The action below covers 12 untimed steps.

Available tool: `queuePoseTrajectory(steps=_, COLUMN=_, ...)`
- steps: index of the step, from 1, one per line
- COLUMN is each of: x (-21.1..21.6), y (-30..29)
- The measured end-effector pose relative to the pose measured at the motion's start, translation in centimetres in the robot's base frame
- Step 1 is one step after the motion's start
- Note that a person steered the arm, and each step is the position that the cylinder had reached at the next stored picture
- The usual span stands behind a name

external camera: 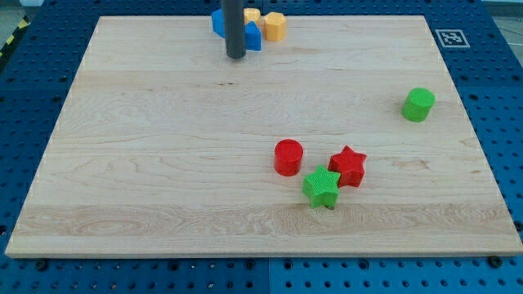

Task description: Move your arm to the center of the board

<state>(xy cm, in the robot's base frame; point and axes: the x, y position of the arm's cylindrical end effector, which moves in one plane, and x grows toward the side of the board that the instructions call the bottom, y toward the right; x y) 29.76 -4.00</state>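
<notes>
My tip (pixel 236 55) is the lower end of a dark rod that stands near the view's top, left of the middle of the wooden board (pixel 163 163). It is right in front of a cluster of blue blocks (pixel 252 36) and two yellow-orange blocks (pixel 274 26), partly hiding the blue ones. A red cylinder (pixel 288 157), a red star (pixel 348 166) and a green star (pixel 321 187) sit close together right of the board's middle, toward the view's bottom. A green cylinder (pixel 418 104) stands alone at the view's right.
A black-and-white marker tag (pixel 450 37) is just right of the board's top right corner. A blue perforated table (pixel 24 90) surrounds the board on all sides.
</notes>
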Motion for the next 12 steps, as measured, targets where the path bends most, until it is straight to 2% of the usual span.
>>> queuePoseTrajectory(steps=1, x=3.2, y=1.9)
queuePoseTrajectory(steps=2, x=4.6, y=2.2)
queuePoseTrajectory(steps=10, x=7.9, y=1.9)
queuePoseTrajectory(steps=12, x=9.6, y=-0.6)
